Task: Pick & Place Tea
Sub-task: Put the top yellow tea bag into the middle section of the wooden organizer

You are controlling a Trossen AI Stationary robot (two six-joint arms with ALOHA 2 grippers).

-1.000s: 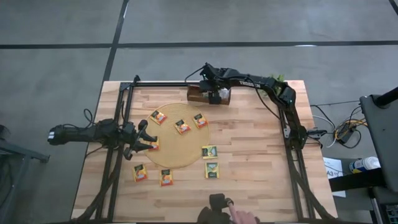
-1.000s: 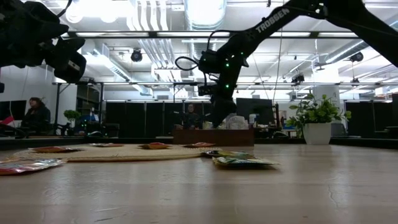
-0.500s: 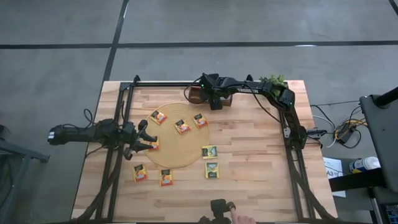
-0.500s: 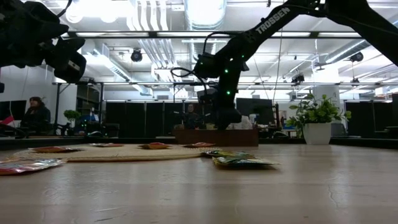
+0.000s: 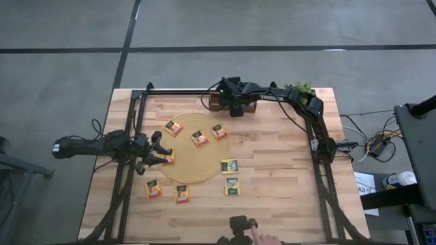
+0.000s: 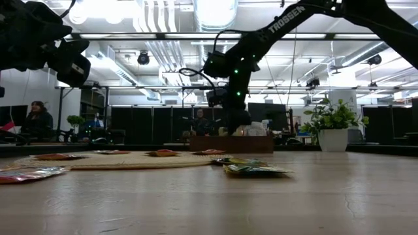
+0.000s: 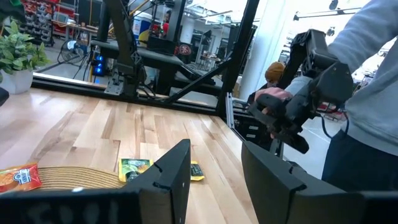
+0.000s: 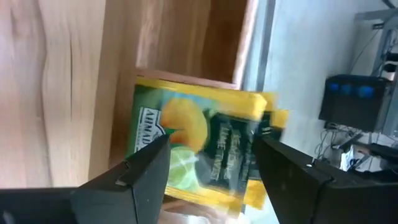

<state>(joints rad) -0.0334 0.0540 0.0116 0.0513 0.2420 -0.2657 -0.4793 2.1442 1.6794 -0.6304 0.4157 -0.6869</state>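
The left gripper (image 5: 161,155) waited at the round mat's (image 5: 197,167) nine o'clock edge, fingers parted over an orange sachet (image 5: 168,158), holding nothing. Orange sachets (image 5: 199,139) lay on the mat and more past its seven o'clock rim, green-yellow sachets (image 5: 229,166) at four o'clock. At twelve o'clock the right gripper (image 5: 236,109) hung over the wooden tray (image 8: 180,43), jaws apart around nothing; a green-yellow tea sachet (image 8: 199,146) lay in the tray compartment. A person's hand (image 5: 262,237) reached in at the table's six o'clock edge
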